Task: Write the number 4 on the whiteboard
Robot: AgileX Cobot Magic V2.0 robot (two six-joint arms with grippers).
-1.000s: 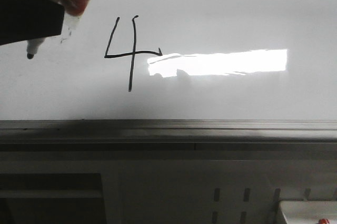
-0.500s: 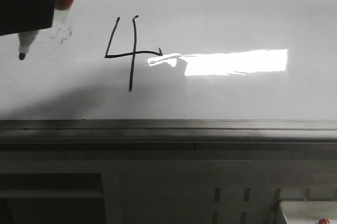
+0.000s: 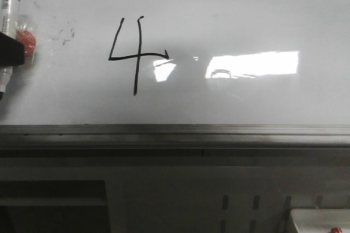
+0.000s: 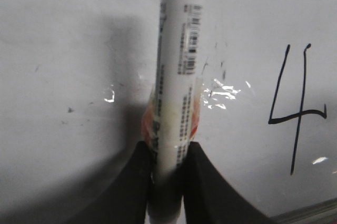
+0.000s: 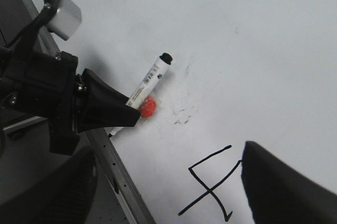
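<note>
The left end effector (image 4: 167, 182), pinching a marker (image 4: 176, 77), sits well left of the number 4 (image 3: 134, 52).

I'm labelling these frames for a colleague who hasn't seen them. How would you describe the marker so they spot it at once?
Start at the large glossy white whiteboard and find the thin black hand-drawn number 4. Go to the board's far left edge, where the left gripper has its jaws clamped on a white cylindrical marker. Its printed barrel label and black end cap distinguish it from the faint grey smudges beside it.
</note>
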